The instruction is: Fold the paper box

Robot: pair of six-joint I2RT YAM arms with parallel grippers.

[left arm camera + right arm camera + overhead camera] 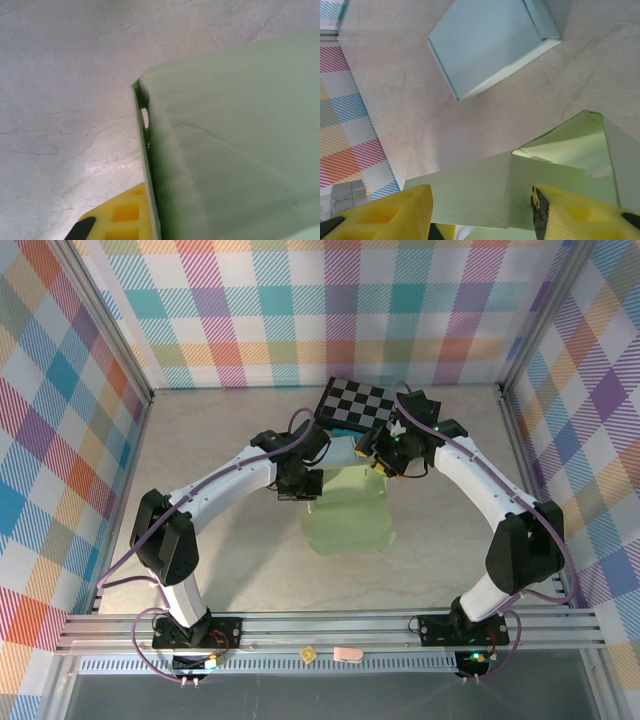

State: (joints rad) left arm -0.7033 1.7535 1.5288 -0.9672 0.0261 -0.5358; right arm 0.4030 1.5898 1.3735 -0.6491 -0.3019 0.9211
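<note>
Pale green paper box sat at the centre of the table in the top view. Its long axis ran 12 to 6 o'clock, with the flat near end toward the arm bases and the far end raised. We logged the left arm reaching in from 7 o'clock, elbow bent, with the left gripper clamped on the box's 9 o'clock wall. Its wrist view showed one yellow finger tight against that thin wall edge. The right arm arched in from 5 o'clock, wrist tipped down at the far 1 o'clock corner. The right gripper was parted, jaws straddling an upright green panel; we couldn't tell contact. A light blue box and a checkerboard lay beyond at 12 o'clock.
</note>
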